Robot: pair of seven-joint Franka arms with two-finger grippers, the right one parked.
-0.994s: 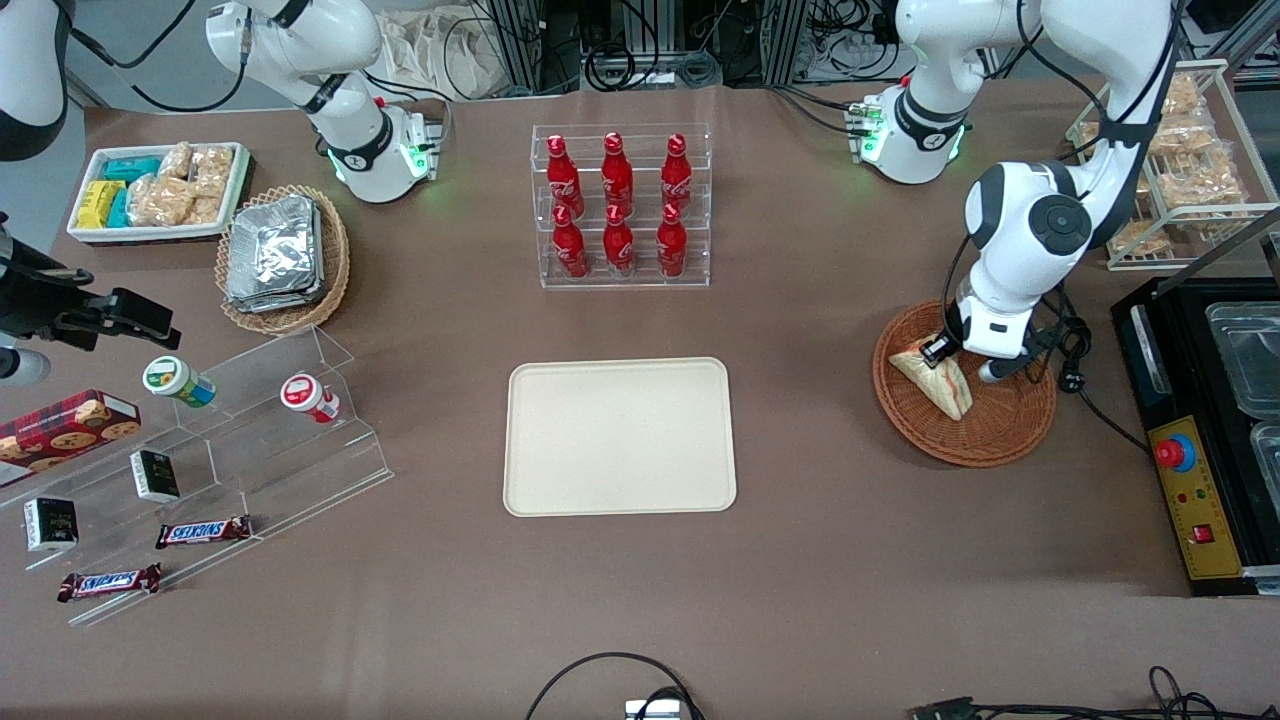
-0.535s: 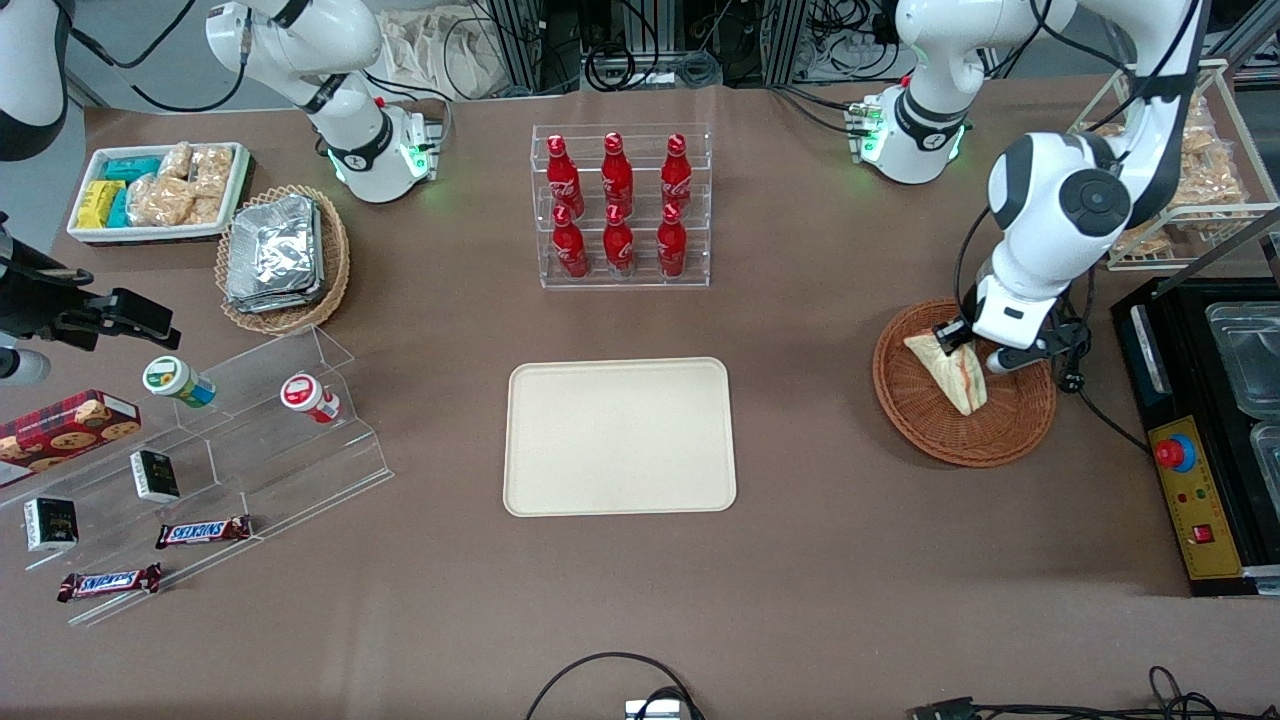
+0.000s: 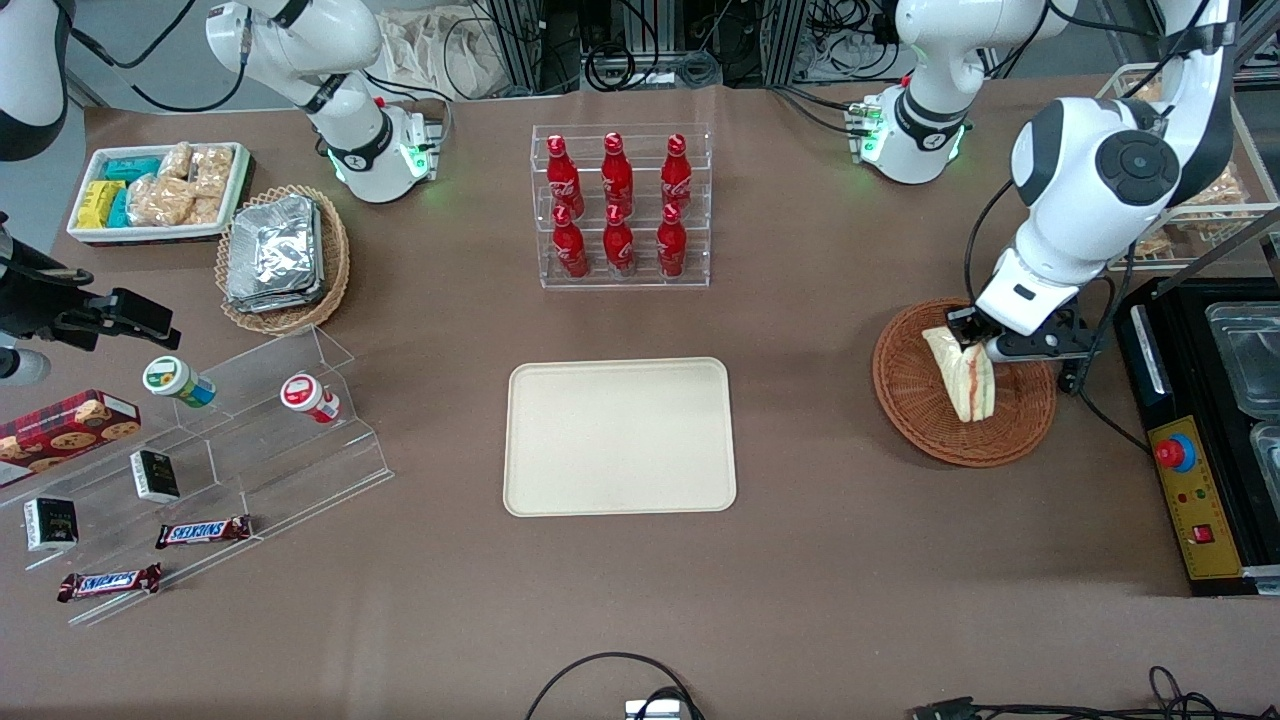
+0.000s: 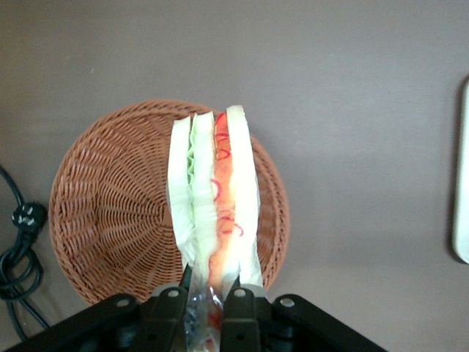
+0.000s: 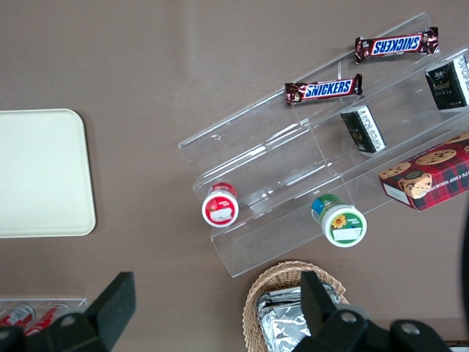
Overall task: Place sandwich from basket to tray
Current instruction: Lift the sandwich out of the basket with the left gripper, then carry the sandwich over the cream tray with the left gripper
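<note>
A: What can we read, starting at the parked arm's end of the table?

B: We read "SNICKERS" on both Snickers bars (image 3: 108,582) lying on the clear acrylic step rack (image 3: 250,440). Nothing else is legible to us. The red cookie box (image 3: 62,428) shows pictured cookies, and the red bottles (image 3: 618,205) carry script we cannot make out.

A: And the containers?

B: We see a white bin (image 3: 157,190) holding bagged snacks, and nearer the front camera a tan wicker basket (image 3: 338,249) of silver foil packs. The clear bottle rack (image 3: 620,208) holds six red bottles in two rows. The cream tray (image 3: 620,437) sits mid-table with nothing on it. Toward the working arm's end, the reddish-brown basket (image 3: 962,385) now has nothing resting in it.

A: Where is the sandwich?

B: The sandwich (image 3: 963,368) hangs above the basket, pinched at one corner by the gripper (image 4: 207,304), fingers (image 4: 171,315) pressed on its wrapper. We see its long axis running from the gripper toward the front camera, filling edge facing the wrist camera.
</note>
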